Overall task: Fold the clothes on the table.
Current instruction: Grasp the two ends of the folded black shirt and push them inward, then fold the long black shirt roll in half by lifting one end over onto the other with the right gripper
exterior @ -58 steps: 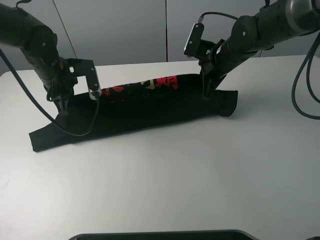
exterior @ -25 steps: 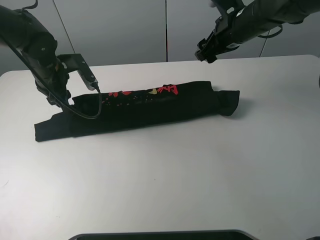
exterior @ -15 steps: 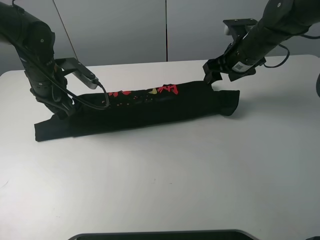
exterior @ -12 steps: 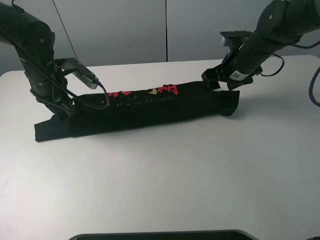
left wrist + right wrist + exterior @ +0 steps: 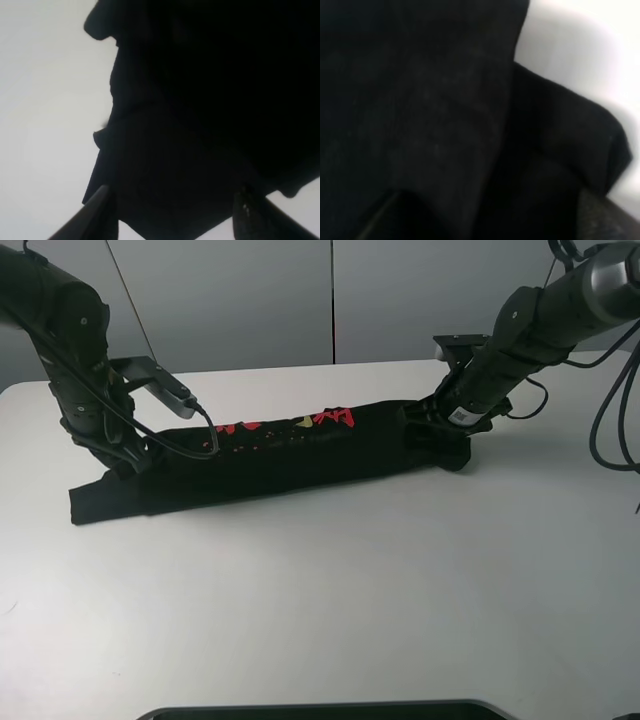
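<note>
From high up, we see the shirt (image 5: 290, 455) on the worktop (image 5: 350, 590) as one long thin strip — folded the long way, not yet end to end. By the left wrist, the left jaws are spread over one end. By the right wrist, the right jaws are spread over the other.

The black T-shirt (image 5: 300, 455) lies folded into 1 long, narrow band across the far half of the white desk (image 5: 350, 590), its left end a little nearer to the camera. Red and yellow characters show along its far edge.
</note>
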Tool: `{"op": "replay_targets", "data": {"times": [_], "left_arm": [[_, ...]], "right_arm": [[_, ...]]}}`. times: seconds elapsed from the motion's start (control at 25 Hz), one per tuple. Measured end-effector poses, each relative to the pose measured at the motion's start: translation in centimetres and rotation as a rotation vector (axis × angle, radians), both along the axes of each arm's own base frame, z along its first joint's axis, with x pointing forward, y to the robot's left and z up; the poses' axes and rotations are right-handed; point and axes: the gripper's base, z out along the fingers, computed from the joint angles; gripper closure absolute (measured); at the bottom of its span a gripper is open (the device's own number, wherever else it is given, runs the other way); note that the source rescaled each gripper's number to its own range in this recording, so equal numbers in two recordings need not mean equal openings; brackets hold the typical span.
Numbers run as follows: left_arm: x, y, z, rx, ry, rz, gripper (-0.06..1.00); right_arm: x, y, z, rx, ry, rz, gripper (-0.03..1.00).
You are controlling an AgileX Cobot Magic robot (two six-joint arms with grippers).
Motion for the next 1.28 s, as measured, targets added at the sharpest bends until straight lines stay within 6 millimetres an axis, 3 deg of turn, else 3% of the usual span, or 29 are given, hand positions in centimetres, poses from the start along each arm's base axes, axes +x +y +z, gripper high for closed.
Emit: {"op": "replay_targets", "data": {"times": [0.16,0.48,0.56,0.72,0.8,0.88,0.96,1.08,1.28], "left_arm": [[0.0,0.0,0.0,-0.001,-0.001,0.004,0.26],[-0.1,0.1,0.0,0.006,0.007,0.006,0.26],[-0.1,0.1,0.0,0.011,0.014,0.009,0.26],[-0.2,0.2,0.0,0.016,0.02,0.011,0.26],[-0.2,0.2,0.0,0.016,0.02,0.011,0.26],[-0.1,0.1,0.0,0.01,0.013,0.009,0.26],[0.0,0.0,0.1,0.0,-0.001,0.008,0.26],[-0.1,0.0,0.6,-0.01,-0.017,0.01,0.26],[-0.2,0.0,1.7,-0.025,-0.044,0.011,0.26]], "right_arm": [[0.2,0.1,-0.4,0.008,-0.001,0.018,0.82],[0.2,-0.7,-0.2,-0.059,0.017,-0.021,0.81],[0.2,-2.4,0.5,-0.125,0.043,-0.077,0.81],[-0.7,-9.1,2.6,-0.314,0.128,-0.177,0.81],[-1.4,-12.0,4.9,-0.348,0.134,-0.245,0.81],[-1.9,-13.1,7.9,-0.331,0.094,-0.283,0.81],[-2.6,-12.7,11.0,-0.264,0.032,-0.282,0.81],[-3.4,-9.9,14.1,-0.082,-0.037,-0.225,0.81],[-3.9,-2.7,15.5,0.141,-0.091,-0.062,0.81]]}}
